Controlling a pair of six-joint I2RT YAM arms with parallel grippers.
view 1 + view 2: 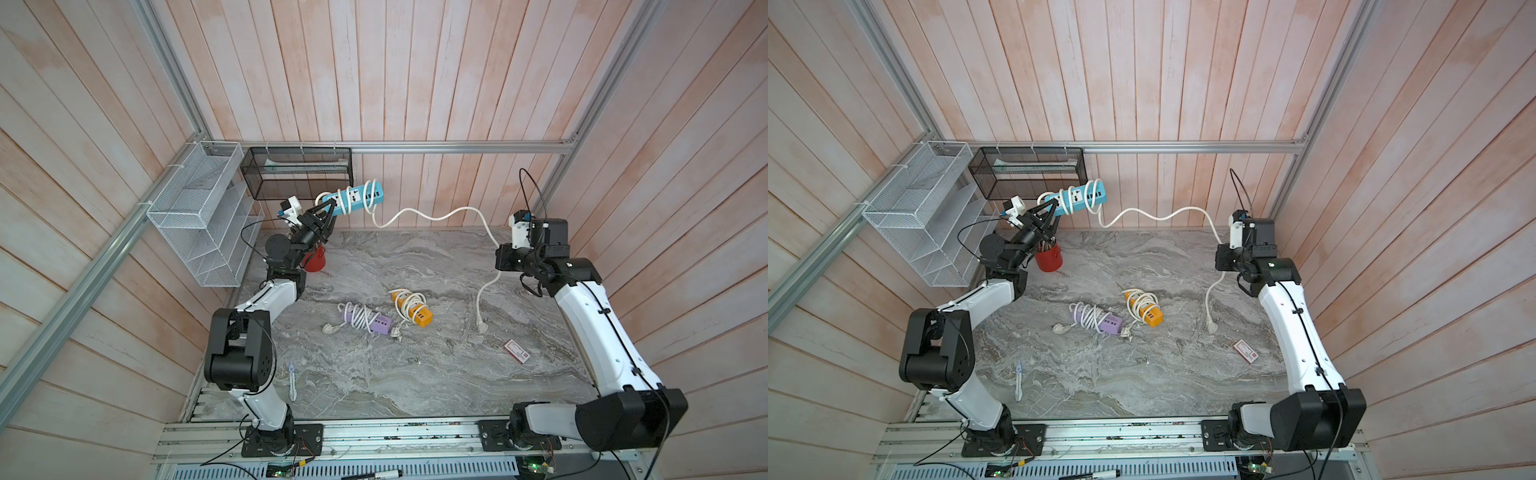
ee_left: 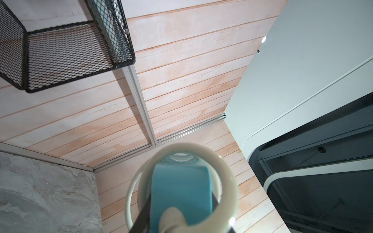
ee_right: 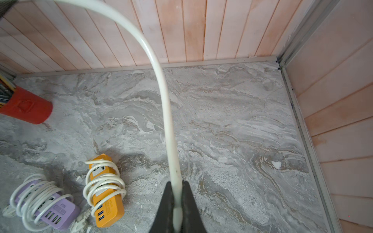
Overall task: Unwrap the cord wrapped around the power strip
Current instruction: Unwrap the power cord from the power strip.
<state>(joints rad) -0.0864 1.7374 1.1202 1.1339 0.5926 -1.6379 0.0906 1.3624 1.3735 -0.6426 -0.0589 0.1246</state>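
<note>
Power strip (image 1: 353, 198): blue rectangular plastic bar, held raised at the far left, ringed by loose coils.
Cord (image 3: 163, 90): round, glossy, white; a wavy span is strung rightward.
Left gripper (image 1: 329, 206): clamped on the strip's end.
Right gripper (image 3: 177, 186): pinched on the cord.
Tabletop (image 1: 415, 365): grey veined marble.

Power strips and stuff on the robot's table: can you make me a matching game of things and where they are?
Things:
1 blue power strip
2 orange power strip
3 red cup
4 loose white cord

Places:
A pinched in the right gripper
B lying flat on the table
C held up in the air by the left gripper
D standing upright on the table

Pairs: 1-C, 2-B, 3-D, 4-A
</note>
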